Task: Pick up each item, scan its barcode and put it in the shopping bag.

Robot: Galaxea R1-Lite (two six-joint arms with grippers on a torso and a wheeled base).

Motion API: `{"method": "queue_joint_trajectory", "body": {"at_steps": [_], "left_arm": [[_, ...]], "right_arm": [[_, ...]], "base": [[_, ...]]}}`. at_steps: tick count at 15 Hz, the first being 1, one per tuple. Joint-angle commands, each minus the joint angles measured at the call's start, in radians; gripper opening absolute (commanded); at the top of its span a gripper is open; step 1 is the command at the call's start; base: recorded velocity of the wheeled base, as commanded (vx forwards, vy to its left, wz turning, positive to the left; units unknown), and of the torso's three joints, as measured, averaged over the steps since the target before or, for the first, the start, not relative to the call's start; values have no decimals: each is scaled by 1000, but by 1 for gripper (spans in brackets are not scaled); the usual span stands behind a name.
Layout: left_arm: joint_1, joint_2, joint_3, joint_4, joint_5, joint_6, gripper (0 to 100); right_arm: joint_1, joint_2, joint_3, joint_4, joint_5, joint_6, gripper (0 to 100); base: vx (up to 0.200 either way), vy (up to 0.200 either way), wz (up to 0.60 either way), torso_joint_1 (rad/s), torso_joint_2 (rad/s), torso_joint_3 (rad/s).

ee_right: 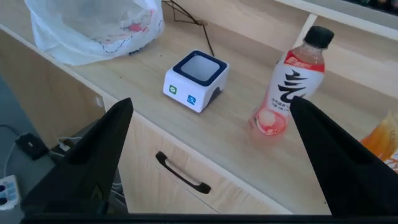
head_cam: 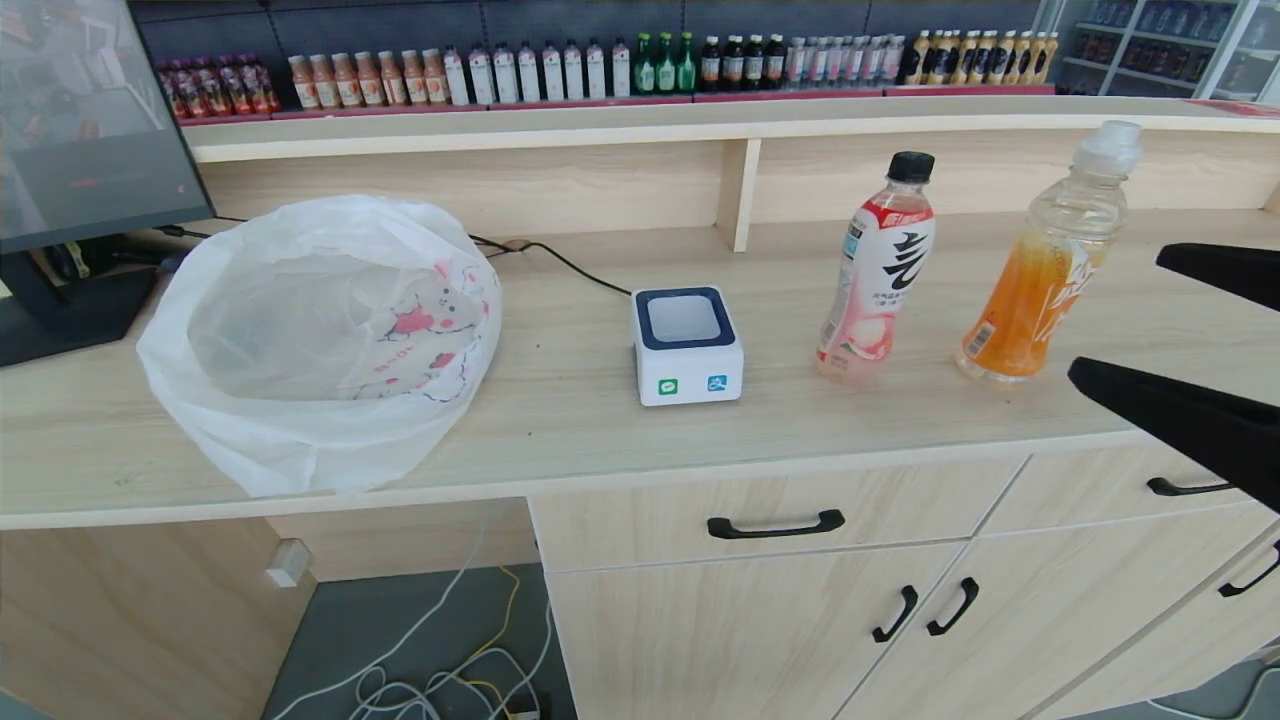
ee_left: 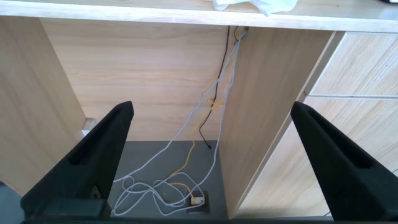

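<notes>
The right gripper (head_cam: pixel 1116 314), wide open and empty, hangs beside a clear-capped orange drink bottle (head_cam: pixel 1040 265) standing upright on the pale wooden counter (head_cam: pixel 560 430) near a black-capped pink drink bottle (head_cam: pixel 878 270). A white cube scanner (head_cam: pixel 687 345) sits between the bottles and the white plastic shopping bag (head_cam: pixel 320 340). The left gripper (ee_left: pixel 212 107), likewise spread and empty, faces cables (ee_left: pixel 155 186) below the counter.

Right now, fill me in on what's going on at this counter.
Nothing is held yet. A pink drink bottle and an orange drink bottle stand upright on the wooden counter, on the robot's right of the white barcode scanner. The shopping bag sits open on the scanner's other side, with neither bottle in it. The right gripper is open, just beside the orange drink bottle. The left gripper is open too, low down, facing the gap under the counter.
</notes>
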Motion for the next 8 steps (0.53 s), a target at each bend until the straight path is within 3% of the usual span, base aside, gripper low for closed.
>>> {"method": "queue_joint_trajectory", "body": {"at_steps": [1, 4, 8], "left_arm": [[0, 0, 0, 0, 0, 0, 100], [0, 0, 0, 0, 0, 0, 100], [0, 0, 0, 0, 0, 0, 100]], "right_arm": [[70, 133, -37, -27, -27, 19, 100], [103, 228, -74, -62, -60, 22, 100], [127, 268, -20, -137, -142, 51, 100]], "base": [[0, 0, 0, 0, 0, 0], [0, 0, 0, 0, 0, 0], [0, 0, 0, 0, 0, 0]]}}
